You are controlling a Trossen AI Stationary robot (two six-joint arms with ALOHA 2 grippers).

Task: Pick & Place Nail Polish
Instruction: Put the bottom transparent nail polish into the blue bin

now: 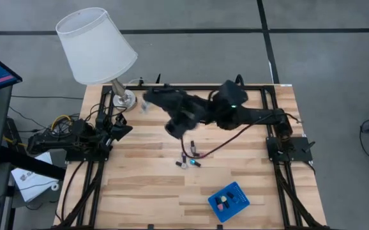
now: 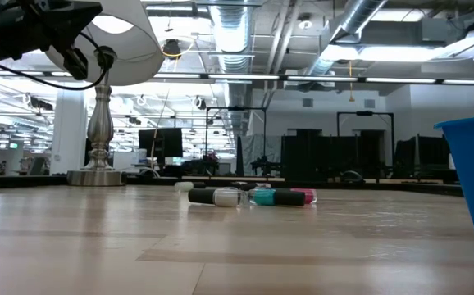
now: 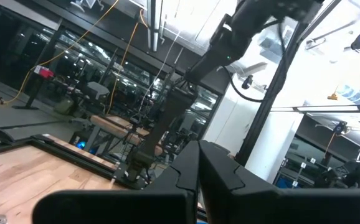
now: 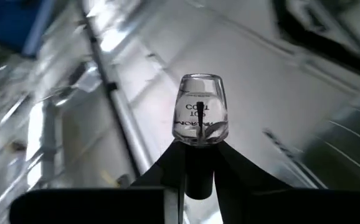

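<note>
Wooden slats make up the table (image 1: pixel 146 179), framed by dark rails, with grey floor around it. Nearest in the high view, at about five o'clock, sits a blue tray (image 1: pixel 228 201) with a few small items in it, too small to tell apart. Near the centre lies a loose cluster of bottles (image 1: pixel 189 158) on their sides; in the low view their long axes run across the picture, a white one (image 2: pixel 221 197) touching a teal one (image 2: pixel 263 197), and a pink one (image 2: pixel 303 197) at the far end. Above and beyond them, the right gripper (image 1: pixel 147 102) reaches toward eleven o'clock, lifted off the table. Its fingers (image 4: pixel 167 168) are pinched on the dark cap of a clear bottle (image 4: pixel 200 111), whose long axis follows the gripper's reach, glass body pointing away from the wrist. At ten o'clock stands a lamp (image 1: pixel 98 48) with a white shade and a silvery base. The left gripper (image 1: pixel 124 130) waits at nine o'clock by the table's edge, fingers fully closed and holding nothing.
</note>
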